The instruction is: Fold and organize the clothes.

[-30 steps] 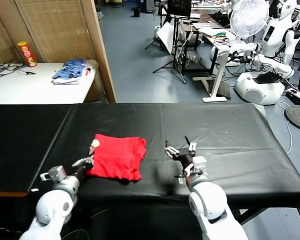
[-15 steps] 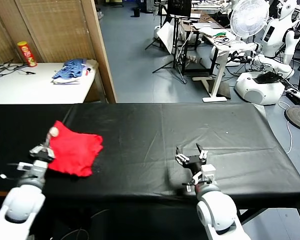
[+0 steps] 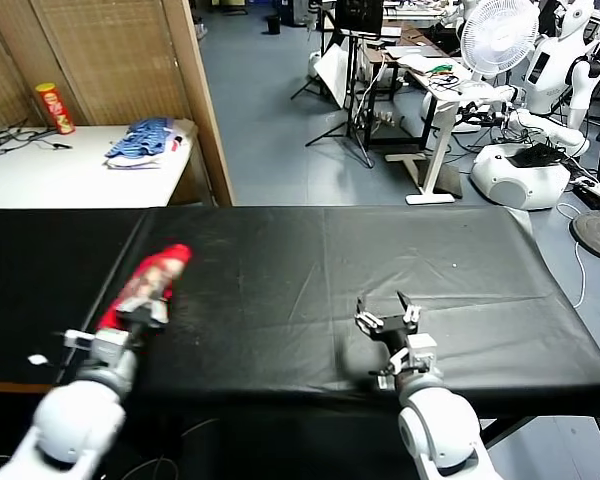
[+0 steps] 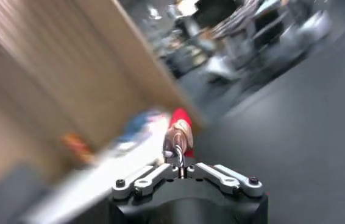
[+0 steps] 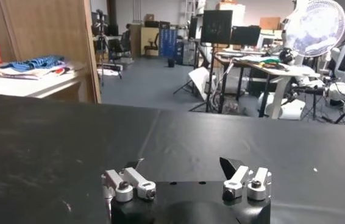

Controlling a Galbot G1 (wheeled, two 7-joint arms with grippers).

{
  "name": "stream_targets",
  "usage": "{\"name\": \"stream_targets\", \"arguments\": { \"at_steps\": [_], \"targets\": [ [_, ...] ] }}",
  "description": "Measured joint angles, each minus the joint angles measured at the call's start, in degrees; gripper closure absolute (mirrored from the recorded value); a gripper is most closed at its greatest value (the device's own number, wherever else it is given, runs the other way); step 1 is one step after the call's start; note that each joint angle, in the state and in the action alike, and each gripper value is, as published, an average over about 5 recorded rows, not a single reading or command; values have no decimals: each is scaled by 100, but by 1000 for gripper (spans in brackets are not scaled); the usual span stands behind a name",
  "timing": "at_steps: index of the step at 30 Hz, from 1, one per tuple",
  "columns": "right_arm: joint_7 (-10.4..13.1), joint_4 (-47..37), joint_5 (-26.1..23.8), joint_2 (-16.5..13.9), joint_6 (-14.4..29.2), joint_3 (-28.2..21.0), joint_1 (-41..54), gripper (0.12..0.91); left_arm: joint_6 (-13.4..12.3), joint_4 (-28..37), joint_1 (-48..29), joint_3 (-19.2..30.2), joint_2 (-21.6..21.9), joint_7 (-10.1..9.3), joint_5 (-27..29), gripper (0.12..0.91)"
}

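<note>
Now, starting at the left of the black bench (image 3: 310,270), we see our left tool (image 3: 140,312) clamped shut on the red T-shirt (image 3: 148,280), which it holds lifted off the bench's left part. The shirt is bunched into a narrow roll, its long axis running away from the tool toward the bench's far edge; in the left wrist view it shows as a red bundle (image 4: 181,125) directly ahead of the closed jaws, with a pale patch that may be the print. No flat side is visible, so we cannot tell how neatly it is folded. We judge the shirt is being carried rightward to be set down. Further right, near the bench's front edge, our right tool (image 3: 388,320) waits with jaws spread wide and empty, well apart from the shirt.
</note>
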Motion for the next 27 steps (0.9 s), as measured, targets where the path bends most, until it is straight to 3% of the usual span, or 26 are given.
{"name": "stream_targets", "arguments": {
  "at_steps": [4,7,10,14,18,21,27],
  "targets": [
    [-53,45,87,-88,-6,55,-59,227,93,-34,-201,551,-435,-121,-759,884],
    [-162,92,158,-137,-46,20,-94,227,87,14,-323,861,-679,-107,-748,884],
    [-344,127,262,-195,-143,-63,-100,227,60,30,-358,1074,-800,35,-503,845],
    [-484,91,665,-281,-369,-259,-14,227,-114,-23,-350,1206,-822,284,-294,660],
    [-244,-68,1393,-277,-683,-524,207,227,-326,-134,-303,1178,-769,465,-520,426],
    [-53,-273,1981,-207,-776,-815,473,227,-467,-244,-278,1089,-724,433,-770,291],
    [16,-944,2460,76,-720,-1526,1109,227,-621,-435,-132,861,-647,357,-754,233]
  ]
}}
